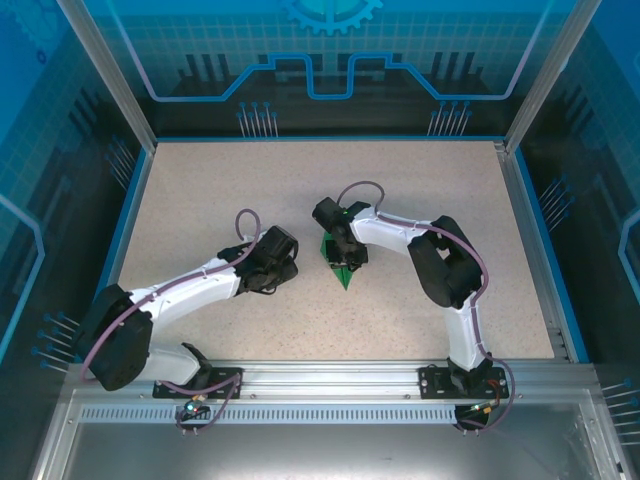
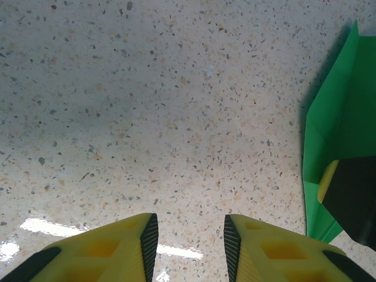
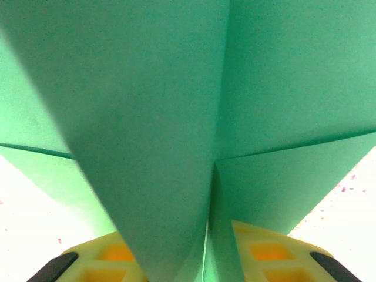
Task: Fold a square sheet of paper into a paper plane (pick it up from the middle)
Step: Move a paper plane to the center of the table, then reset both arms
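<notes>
the right hand [image 3: 189,238] has the green paper [image 3: 176,106] running down between its two yellow fingers [image 3: 264,252]. they stand narrow, but i cannot tell whether they pinch the fold or sit a little slack around it. the paper is creased down its middle, with flaps spreading to either side. seen from above, it sits near the middle of the speckled surface [image 1: 200,190], under that hand, with its point aimed at the near edge. whether it rests on the surface or is lifted just off it i cannot tell. the left hand [image 2: 189,235] hovers low just to the left, its fingers a little apart with nothing between them and the paper's edge off to its right.

the likely trouble is the grip. if the fingers are slack, the thin sheet could slip out or the folds could spring open. a tight pull while the paper drags on the surface could crumple or tear the crease. the two hands are close, so a sideways reach by the left one may knock the right or shove the paper askew instead of catching it.

around them are blue walls [image 1: 330,60] on the far side and a metal rail [image 1: 330,375] along the near edge, both well apart from the paper. the right hand itself hides most of the paper from above.
</notes>
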You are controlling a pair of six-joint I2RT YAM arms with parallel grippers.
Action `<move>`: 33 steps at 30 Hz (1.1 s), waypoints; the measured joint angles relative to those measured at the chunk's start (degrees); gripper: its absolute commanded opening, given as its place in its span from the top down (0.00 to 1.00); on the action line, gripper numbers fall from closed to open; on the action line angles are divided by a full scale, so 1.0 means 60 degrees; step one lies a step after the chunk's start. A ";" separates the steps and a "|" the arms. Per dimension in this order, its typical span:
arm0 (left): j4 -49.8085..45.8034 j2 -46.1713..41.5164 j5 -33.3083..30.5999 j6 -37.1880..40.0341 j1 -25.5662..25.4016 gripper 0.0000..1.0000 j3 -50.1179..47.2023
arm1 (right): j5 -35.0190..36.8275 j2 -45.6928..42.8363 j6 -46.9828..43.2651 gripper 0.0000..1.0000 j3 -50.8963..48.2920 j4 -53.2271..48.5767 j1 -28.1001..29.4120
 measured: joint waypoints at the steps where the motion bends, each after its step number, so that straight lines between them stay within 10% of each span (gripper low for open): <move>1: -0.0007 0.0011 0.0000 0.0000 0.0000 0.61 0.0011 | 0.0000 0.0000 0.0000 0.70 0.0000 0.0004 0.0000; 22: -0.0069 0.0015 -0.0004 0.0015 0.0011 0.60 0.0051 | 0.0237 -0.1563 -0.0244 0.49 -0.0197 0.0000 0.0018; 33: -0.0725 -0.0568 -0.0896 0.0452 0.0106 0.34 0.0069 | 0.3333 -0.7082 -0.1045 0.17 -0.2280 0.0521 0.0007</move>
